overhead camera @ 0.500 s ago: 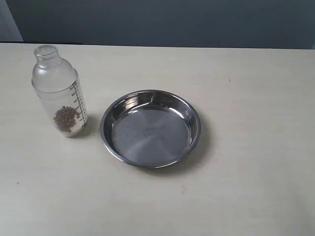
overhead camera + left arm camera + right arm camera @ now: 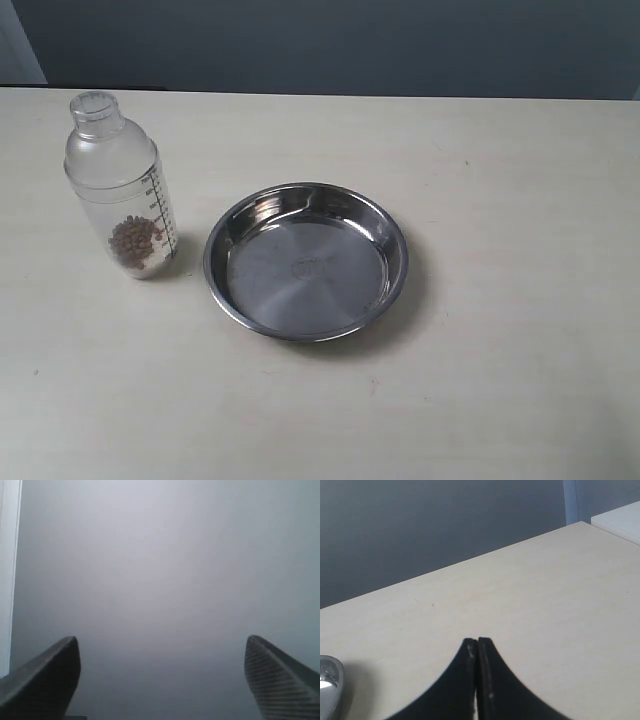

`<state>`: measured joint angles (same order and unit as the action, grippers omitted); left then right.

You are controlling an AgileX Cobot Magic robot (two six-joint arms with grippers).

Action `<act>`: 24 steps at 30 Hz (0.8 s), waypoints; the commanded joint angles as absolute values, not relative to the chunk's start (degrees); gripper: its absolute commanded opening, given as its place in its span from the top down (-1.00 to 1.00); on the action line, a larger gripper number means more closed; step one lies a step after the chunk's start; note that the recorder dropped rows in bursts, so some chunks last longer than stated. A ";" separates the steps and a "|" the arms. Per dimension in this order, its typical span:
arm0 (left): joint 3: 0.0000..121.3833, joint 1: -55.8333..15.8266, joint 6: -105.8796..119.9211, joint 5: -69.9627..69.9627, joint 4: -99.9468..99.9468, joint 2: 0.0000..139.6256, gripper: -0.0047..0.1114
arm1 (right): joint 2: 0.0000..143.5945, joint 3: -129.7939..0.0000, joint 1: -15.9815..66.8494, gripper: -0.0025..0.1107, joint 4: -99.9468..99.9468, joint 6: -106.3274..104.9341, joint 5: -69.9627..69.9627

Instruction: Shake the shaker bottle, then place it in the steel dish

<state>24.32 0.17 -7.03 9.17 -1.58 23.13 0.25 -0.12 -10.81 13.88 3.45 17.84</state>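
Observation:
The shaker bottle (image 2: 121, 188) stands upright on the table at the left of the exterior view, clear with a frosted dome, black marks and brown pellets at its base. To its right lies the steel dish (image 2: 306, 262), holding nothing; a sliver of its rim (image 2: 329, 680) shows in the right wrist view. Neither arm appears in the exterior view. My left gripper (image 2: 162, 650) is open, its fingers wide apart in front of a plain grey wall. My right gripper (image 2: 477, 641) is shut with nothing between its fingers, above bare tabletop.
The pale table (image 2: 500, 380) runs to a far edge against a dark grey wall (image 2: 330, 45). A white surface (image 2: 620, 520) sits past the table's corner in the right wrist view.

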 commanded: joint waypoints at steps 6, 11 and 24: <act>28.78 -7.47 -23.25 24.34 27.99 41.59 -0.51 | 0.00 0.00 -10.73 0.97 13.53 3.26 17.42; 28.78 -8.16 -24.05 24.00 23.64 48.68 -0.44 | 0.00 0.00 -10.73 0.97 13.53 3.26 17.42; 18.04 -7.51 -18.08 35.29 15.61 49.98 -0.65 | 0.00 0.00 -10.73 0.97 13.53 3.26 17.42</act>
<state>21.70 -7.54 -20.52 28.49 20.31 49.95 0.25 -0.12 -10.81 13.88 3.45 17.84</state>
